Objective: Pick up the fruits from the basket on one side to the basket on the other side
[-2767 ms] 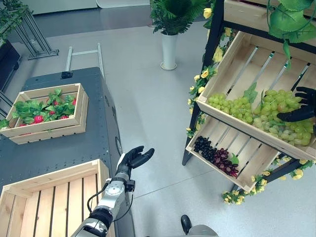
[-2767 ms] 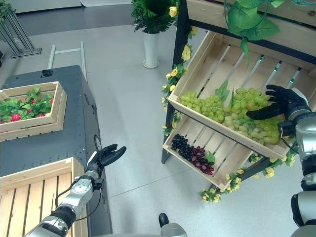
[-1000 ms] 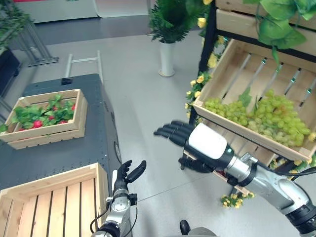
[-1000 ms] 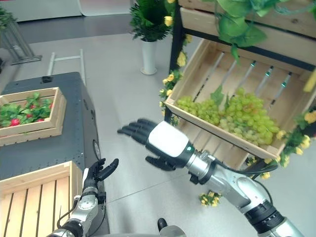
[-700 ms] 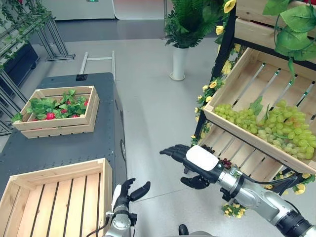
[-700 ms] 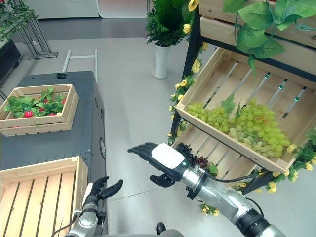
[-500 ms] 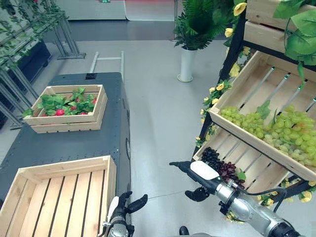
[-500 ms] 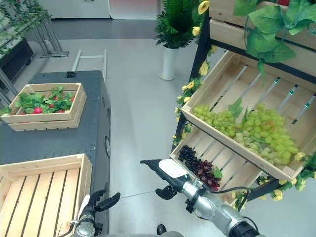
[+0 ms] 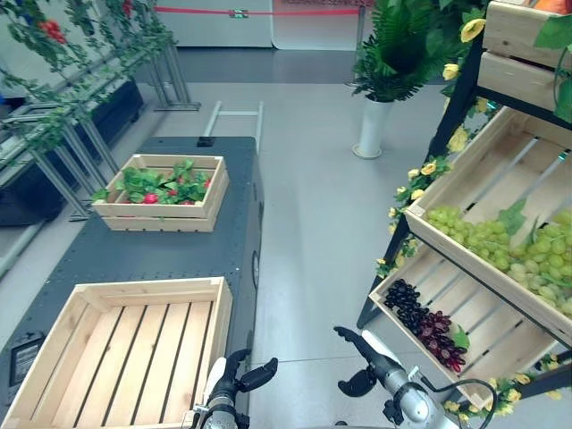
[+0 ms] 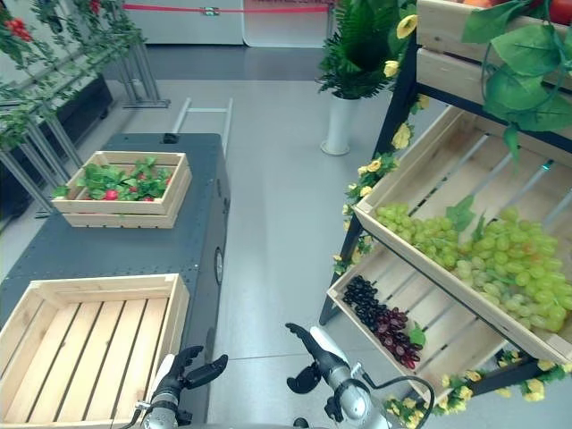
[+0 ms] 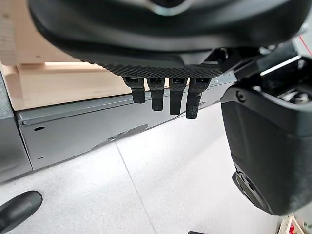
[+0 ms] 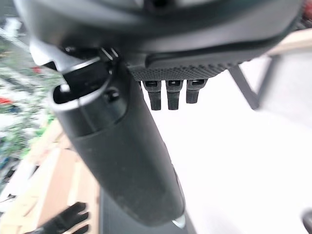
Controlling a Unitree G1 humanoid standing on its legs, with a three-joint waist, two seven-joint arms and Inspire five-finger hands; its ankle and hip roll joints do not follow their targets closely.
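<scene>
Green grapes (image 9: 500, 243) lie in the upper slanted crate (image 9: 497, 170) of the rack on the right. Below them, dark grapes (image 9: 424, 318) rest in the lower crate (image 10: 447, 344). An empty wooden crate (image 9: 147, 289) stands at the near end of the grey table (image 9: 179, 252) on the left. My right hand (image 9: 366, 351) hangs low between table and rack, open and holding nothing, its fingers (image 12: 168, 95) straight. Open and empty as well, my left hand (image 9: 238, 375) is beside the empty crate's corner, with its fingers (image 11: 165, 99) straight.
A smaller crate of red fruit among green leaves (image 9: 164, 187) stands at the table's far end. A potted plant in a white vase (image 9: 372, 127) stands on the floor behind. Metal frames with vines (image 9: 80, 107) line the left side. Open grey floor separates table and rack.
My right hand has come away from the green grapes empty and dropped low between table and rack. The camera has swung left and tilted, so the whole scene has shifted.
</scene>
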